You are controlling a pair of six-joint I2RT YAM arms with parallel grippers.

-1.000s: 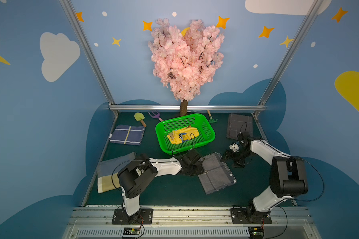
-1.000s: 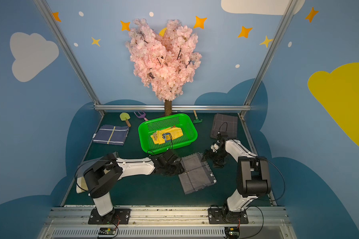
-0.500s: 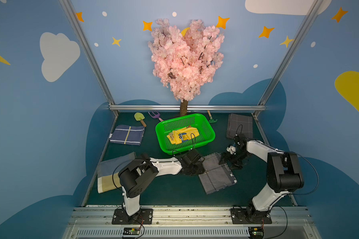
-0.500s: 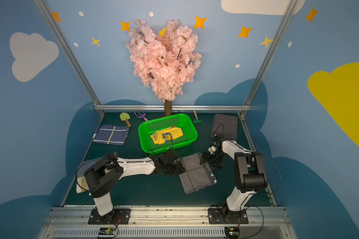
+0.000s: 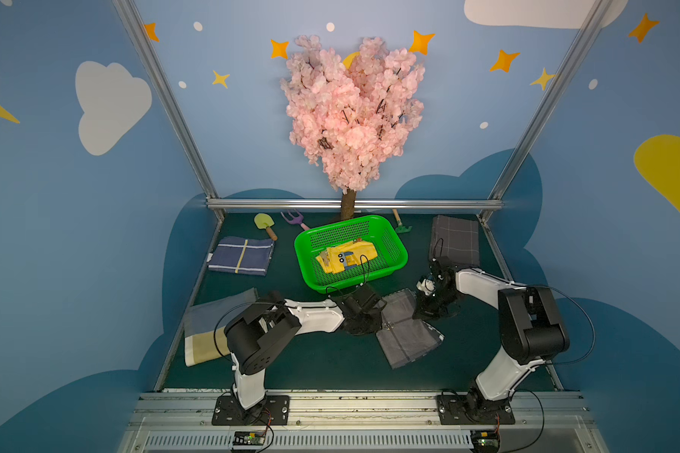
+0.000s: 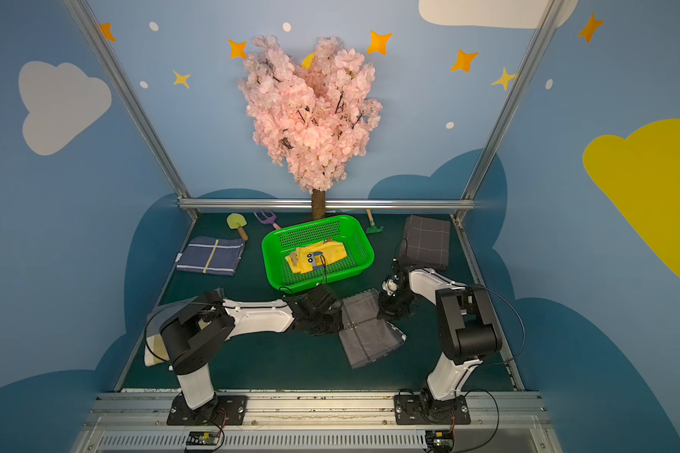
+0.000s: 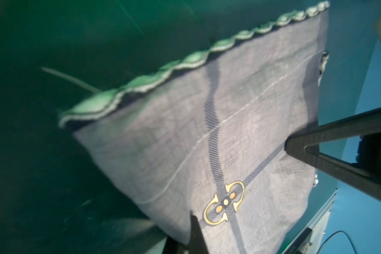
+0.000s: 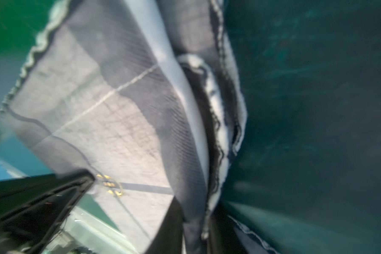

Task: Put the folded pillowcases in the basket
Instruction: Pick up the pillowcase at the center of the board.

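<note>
The left claw [image 5: 378,322] and right claw [image 5: 424,310] clench the folded pillowcase [image 5: 407,339] (opposite edges). Lift evenly, clearing the basket [image 5: 298,251] rim.

Bare mat [image 5: 330,368] between grey pillowcase [image 5: 405,341] and arm bases [image 5: 250,408]; basket [image 5: 346,231] just beyond, yellow cloth [image 5: 350,255] across its floor.

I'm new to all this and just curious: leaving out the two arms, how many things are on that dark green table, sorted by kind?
Folded cloths: 5 (grey pillowcase, navy plaid cloth, dark checked cloth, blue-and-cream cloth, yellow cloth)
Toy garden tools: 3 (shovel, fork, rake)
Green basket: 1
Blossom tree: 1
Total: 10
</note>
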